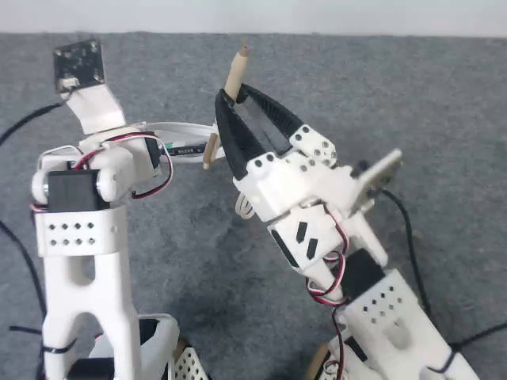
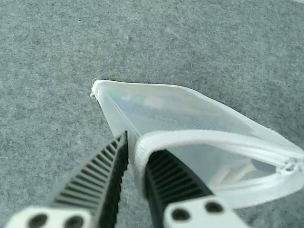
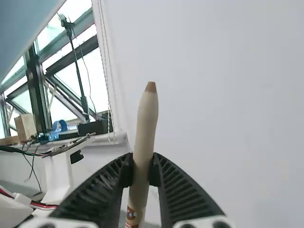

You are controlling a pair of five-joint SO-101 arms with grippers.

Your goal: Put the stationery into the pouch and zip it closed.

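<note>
A translucent white pouch (image 2: 190, 114) is held above the grey mat, its zip mouth gaping, with pale items faintly visible inside. My left gripper (image 2: 135, 161) is shut on the white zip rim of the pouch, one black finger inside the mouth and one outside. The zip pull (image 2: 289, 166) sits at the far end of the opening. In the high view the pouch (image 1: 186, 142) peeks out beside the left arm. My right gripper (image 1: 232, 95) is shut on a wooden pencil (image 1: 238, 67), held raised and tilted above the pouch. The pencil (image 3: 145, 128) points up between the right gripper (image 3: 141, 173) fingers.
Grey mat (image 1: 412, 95) covers the table with open room beyond and to the right of the arms. Black cables (image 1: 20, 127) trail at the left edge and another cable (image 1: 412, 253) runs beside the right arm.
</note>
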